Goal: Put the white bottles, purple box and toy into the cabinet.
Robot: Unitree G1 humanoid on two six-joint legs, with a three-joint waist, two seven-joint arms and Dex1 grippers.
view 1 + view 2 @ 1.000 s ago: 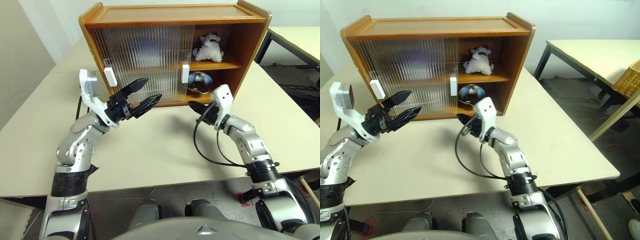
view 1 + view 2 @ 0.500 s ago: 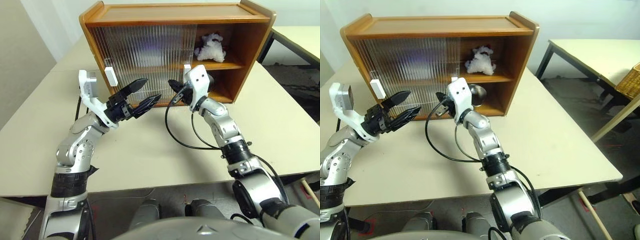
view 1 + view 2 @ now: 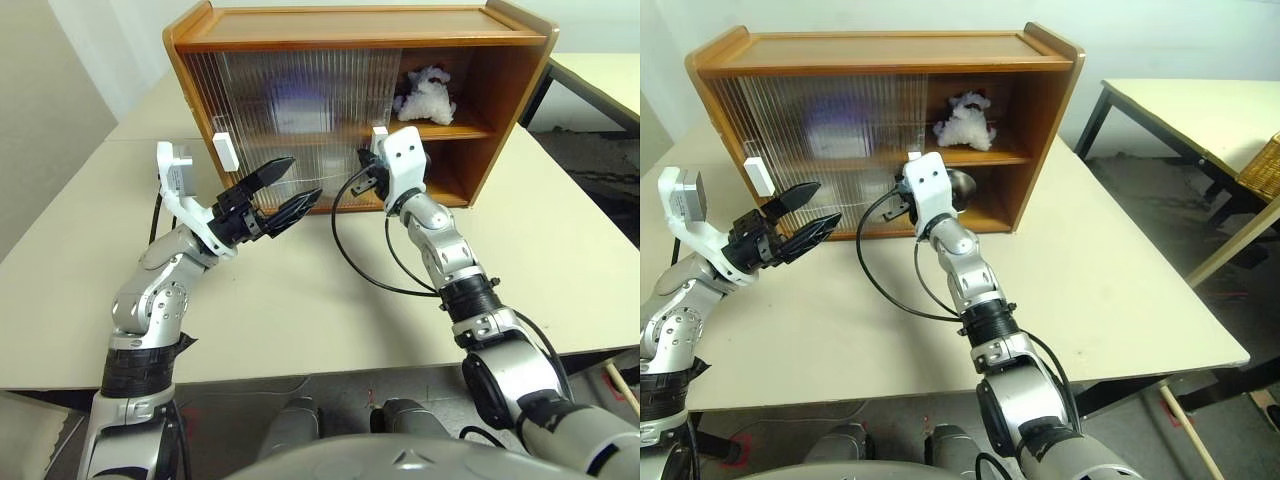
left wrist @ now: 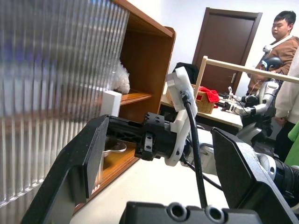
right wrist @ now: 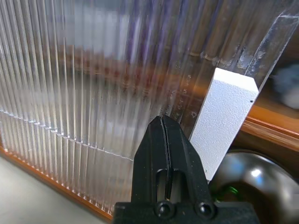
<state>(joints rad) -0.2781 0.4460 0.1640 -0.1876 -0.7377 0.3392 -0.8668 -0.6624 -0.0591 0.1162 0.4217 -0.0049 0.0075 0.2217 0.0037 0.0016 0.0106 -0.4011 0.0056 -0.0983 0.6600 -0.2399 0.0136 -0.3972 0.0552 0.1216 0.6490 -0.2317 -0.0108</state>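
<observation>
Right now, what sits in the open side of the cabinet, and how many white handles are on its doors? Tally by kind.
Plush toy: 1
Metal bowl: 1
White door handles: 2
Total: 4

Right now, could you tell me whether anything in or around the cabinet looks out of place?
One thing: a round metal bowl sits on the lower shelf of the cabinet, behind the sliding door's white handle. The toy sits upright on the upper shelf. Nothing looks spilled, but the sliding door's pane is cracked.
</observation>
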